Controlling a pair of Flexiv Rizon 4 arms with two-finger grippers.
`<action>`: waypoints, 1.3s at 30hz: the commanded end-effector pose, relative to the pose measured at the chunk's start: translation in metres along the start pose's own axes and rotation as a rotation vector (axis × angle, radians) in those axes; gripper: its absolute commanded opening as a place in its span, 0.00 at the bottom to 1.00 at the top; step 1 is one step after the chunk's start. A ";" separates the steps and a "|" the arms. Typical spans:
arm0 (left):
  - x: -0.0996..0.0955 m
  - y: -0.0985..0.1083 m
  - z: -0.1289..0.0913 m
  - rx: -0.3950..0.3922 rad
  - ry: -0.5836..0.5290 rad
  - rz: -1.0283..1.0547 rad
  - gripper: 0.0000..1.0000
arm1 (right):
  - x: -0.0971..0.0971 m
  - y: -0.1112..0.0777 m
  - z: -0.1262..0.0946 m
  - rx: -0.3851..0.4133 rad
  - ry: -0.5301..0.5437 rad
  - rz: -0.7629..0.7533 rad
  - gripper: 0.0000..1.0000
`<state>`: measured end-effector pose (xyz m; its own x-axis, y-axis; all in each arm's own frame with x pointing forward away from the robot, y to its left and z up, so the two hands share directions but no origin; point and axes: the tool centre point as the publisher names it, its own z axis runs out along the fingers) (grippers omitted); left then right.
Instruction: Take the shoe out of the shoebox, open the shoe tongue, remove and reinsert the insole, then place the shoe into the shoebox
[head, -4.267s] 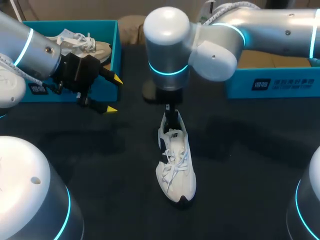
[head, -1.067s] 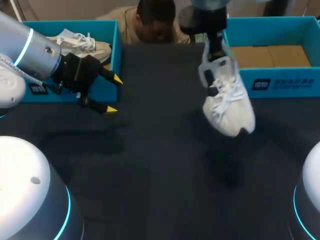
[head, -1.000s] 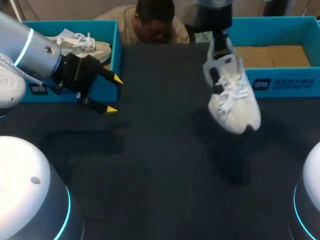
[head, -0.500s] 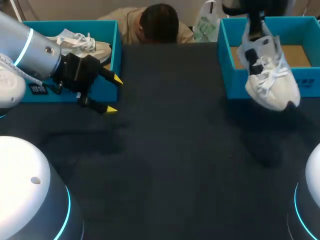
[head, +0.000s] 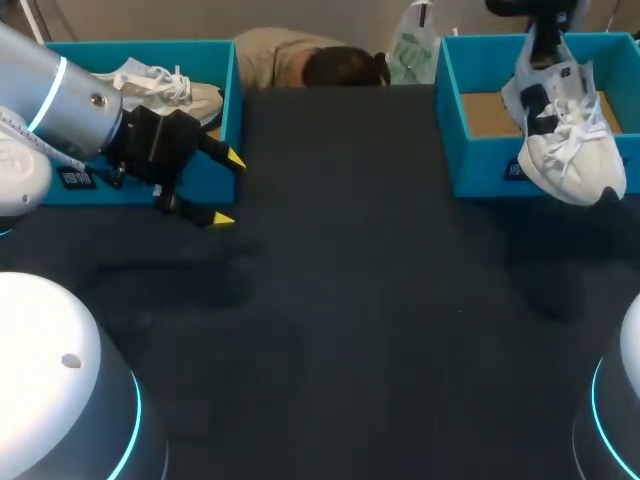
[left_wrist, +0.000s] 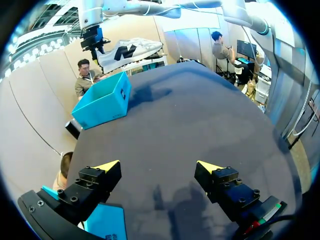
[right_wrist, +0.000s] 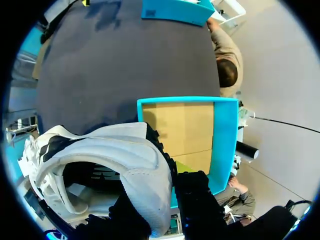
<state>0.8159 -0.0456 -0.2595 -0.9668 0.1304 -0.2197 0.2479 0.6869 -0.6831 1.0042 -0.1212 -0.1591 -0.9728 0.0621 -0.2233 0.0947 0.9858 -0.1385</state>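
So the right gripper (head: 543, 48) is clamping the heel collar of the white lace-up sneaker with dark side panels (head: 570, 140), one finger inside the shoe and one outside. The sneaker is hanging in the air heel-up, toe tilting down, right over the front wall of the open teal cardboard shoebox (head: 480, 165) on the right, not sitting inside it yet. In the right wrist view the box's tan floor is showing just ahead of the shoe. The left gripper (head: 228, 188) is hovering wide open with nothing in it, beside a second teal box (head: 232, 100) that's holding another white sneaker (head: 170, 88), above the dark table (head: 340, 300).
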 end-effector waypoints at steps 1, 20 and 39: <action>0.001 -0.001 0.000 -0.002 -0.002 0.000 1.00 | 0.001 -0.001 -0.001 -0.002 -0.001 -0.001 0.00; 0.001 -0.001 0.000 -0.002 -0.002 0.000 1.00 | -0.019 -0.022 0.007 0.000 -0.023 -0.029 0.00; 0.001 -0.001 0.000 -0.002 -0.002 0.000 1.00 | -0.092 -0.127 0.057 0.018 -0.002 -0.059 0.00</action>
<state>0.8159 -0.0455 -0.2595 -0.9668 0.1304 -0.2197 0.2479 0.6869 -0.6831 1.0839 -0.2479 -0.1733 -0.9728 0.0033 -0.2318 0.0478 0.9812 -0.1867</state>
